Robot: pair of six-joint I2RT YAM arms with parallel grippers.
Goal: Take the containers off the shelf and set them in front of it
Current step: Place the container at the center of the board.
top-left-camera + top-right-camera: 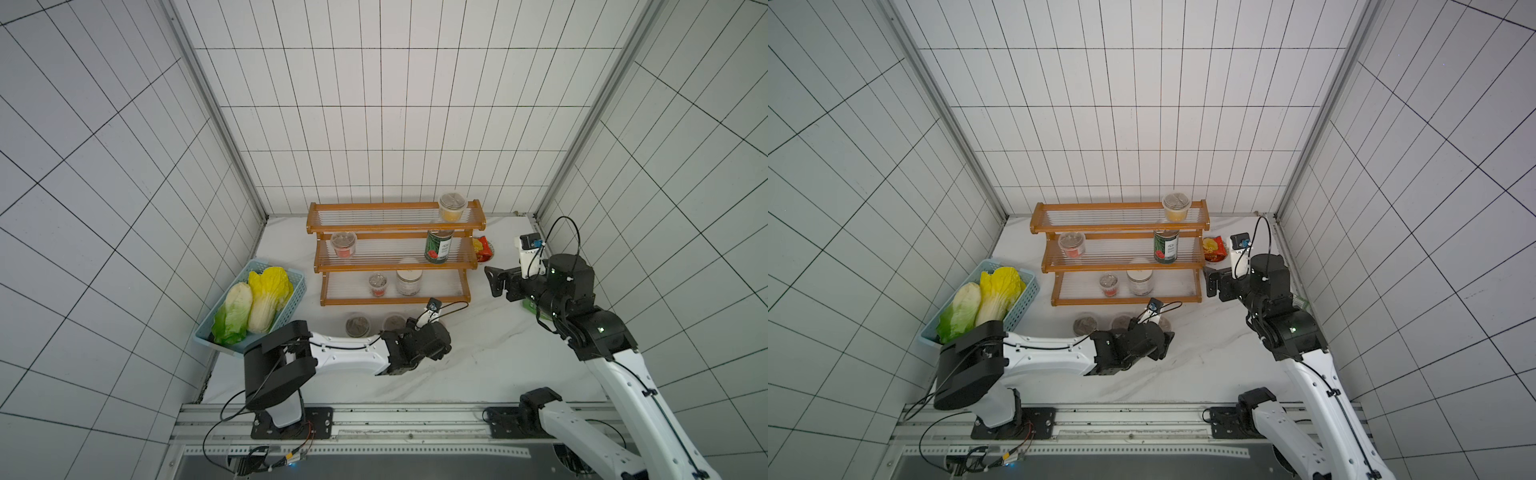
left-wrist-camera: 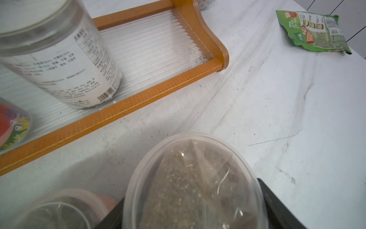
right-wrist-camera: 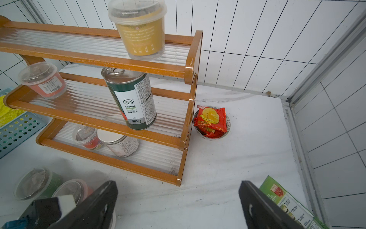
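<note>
The white marbled worktop (image 1: 478,374) is walled by tile on the left, far and right and ends at a metal rail on the near side. Its widest bare stretch lies near and right of centre, between the two arms. The three-tier shelf (image 1: 395,227), an orange-brown frame with clear rod slats, stands at the far side with a strip of worktop open in front. A light-blue basket (image 1: 293,305) of cabbages takes the left edge. The right fingers (image 3: 95,206) hang wide apart and empty just right of the bottom tier, near a green packet (image 2: 313,31). The left fingers (image 2: 277,212) hold a clear lidded cup (image 2: 194,184) of brown grainy contents by its body under the lid rim, just in front of the bottom tier. On the shelf, a green-and-red tin can (image 1: 439,246) stands upright at the right of the middle tier and a white-lidded jar (image 1: 409,281) stands on the bottom tier. A yellow cup (image 1: 451,206) is at the right of the top tier, a red cup (image 1: 343,244) at the left of the middle tier, and a small red cup (image 1: 378,284) just left of the jar. A green cup (image 3: 35,184) and a pink-red cup (image 3: 71,190) stand on the worktop in front. A bowl of red snack packets (image 1: 483,249) sits right of the shelf.
</note>
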